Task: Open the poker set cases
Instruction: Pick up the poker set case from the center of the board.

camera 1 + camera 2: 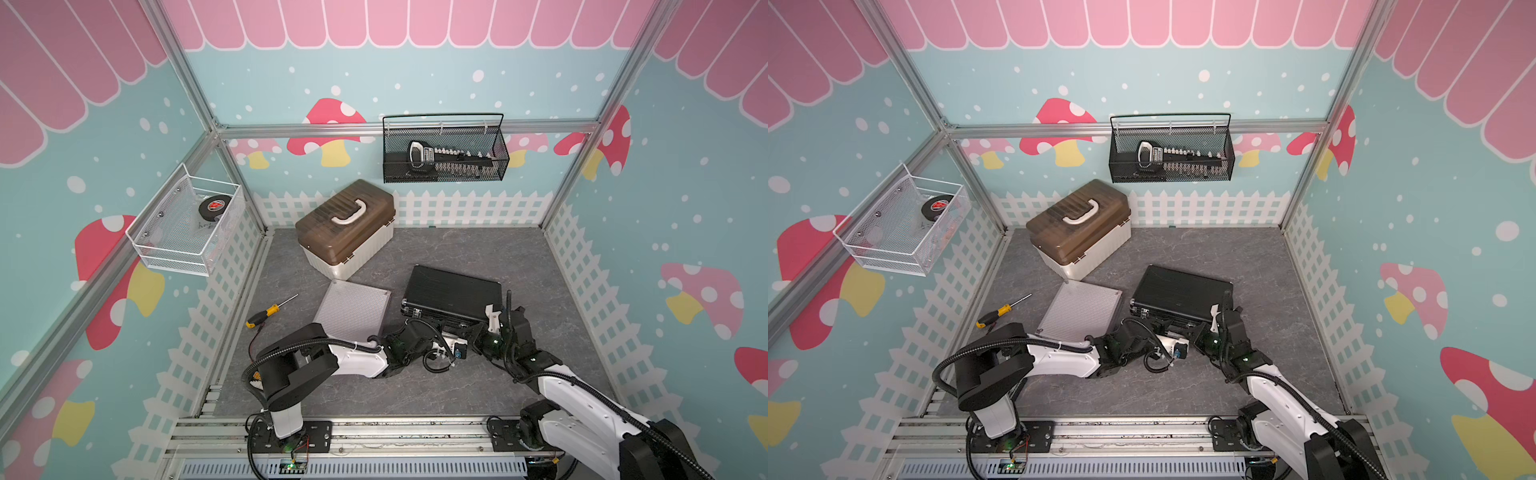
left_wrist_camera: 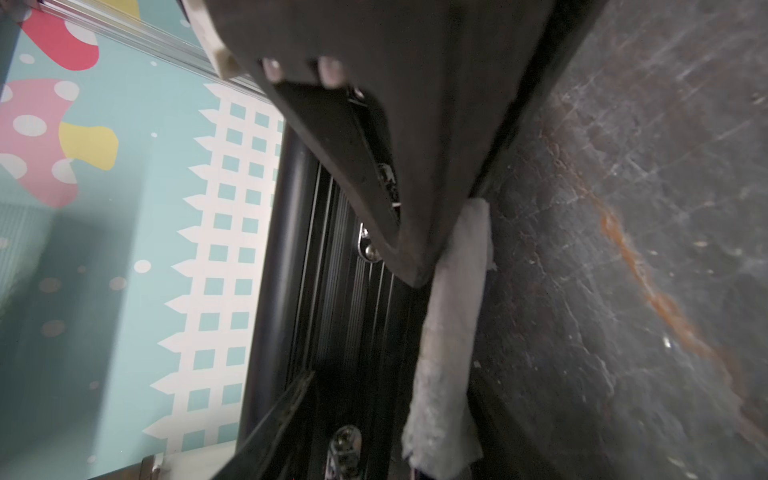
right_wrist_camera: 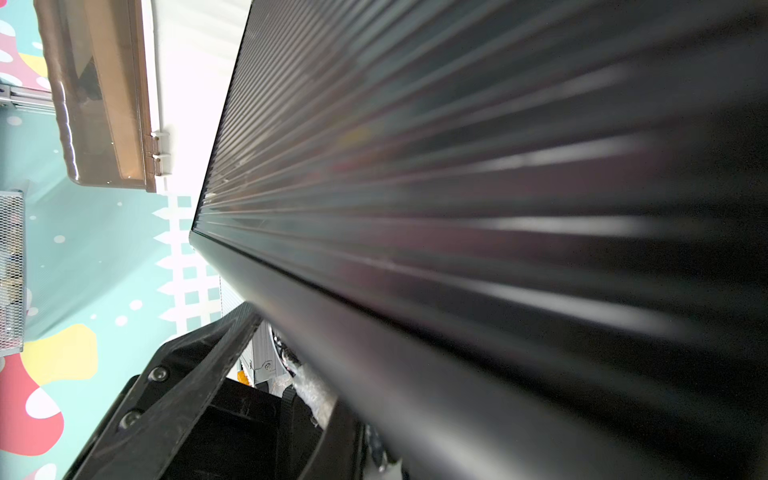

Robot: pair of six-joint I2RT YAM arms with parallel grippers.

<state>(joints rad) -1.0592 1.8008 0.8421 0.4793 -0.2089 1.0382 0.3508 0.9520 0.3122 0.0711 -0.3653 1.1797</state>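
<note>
Black case (image 1: 451, 291) is lying on the bench (image 1: 457, 390), long axis running nine to three, latch edge (image 1: 1144, 312) facing six; silver case (image 1: 353, 309) is sitting beside it at nine; right fingers (image 1: 492, 314), pressed together, are meeting its latch edge near the middle; left fingers (image 2: 449, 332) are sitting mid-edge, gap unclear.

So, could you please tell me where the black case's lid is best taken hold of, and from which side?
Probably the lid's near long edge, approached from the robot's side. The black case lies flat with its chrome latch on that near edge, so the hinge is likely along the far edge. A pinch under the lip there, once it is unlatched, should swing the lid up and away.
</note>
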